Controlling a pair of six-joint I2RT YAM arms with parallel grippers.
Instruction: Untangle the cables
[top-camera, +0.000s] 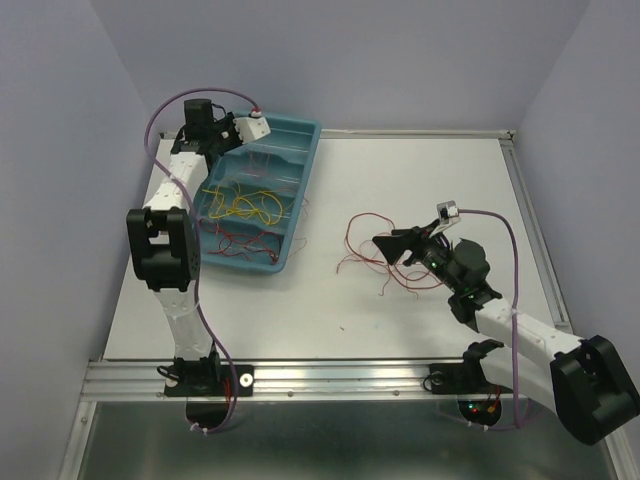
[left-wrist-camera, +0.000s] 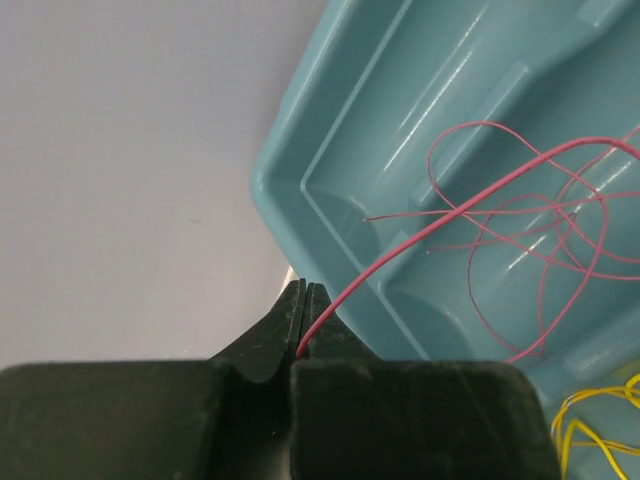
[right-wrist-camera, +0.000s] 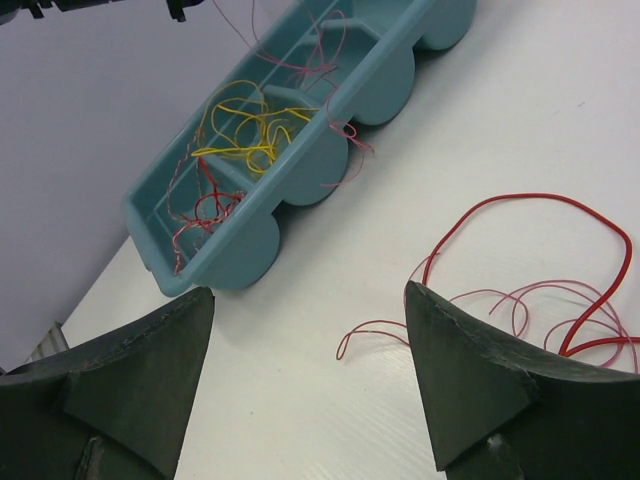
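A teal tray (top-camera: 303, 190) at the table's left holds tangled yellow cables (top-camera: 250, 205) and red cables (top-camera: 245, 240). My left gripper (top-camera: 258, 124) hovers over the tray's far end. In the left wrist view that gripper (left-wrist-camera: 303, 292) is shut on a red cable (left-wrist-camera: 420, 235) that runs down into the tray (left-wrist-camera: 330, 110). More loose red cables (top-camera: 365, 250) lie on the white table right of the tray. My right gripper (top-camera: 395, 247) stands open high over them. In the right wrist view it (right-wrist-camera: 308, 290) has nothing between its fingers, and red cables (right-wrist-camera: 560, 300) curl beside the right finger.
A few red strands (right-wrist-camera: 345, 150) hang over the tray's (right-wrist-camera: 240, 255) right rim onto the table. Yellow cables (right-wrist-camera: 245, 130) fill its middle compartment. The walls stand close to the table's left and back edges. A metal rail (top-camera: 330, 378) runs along the near edge.
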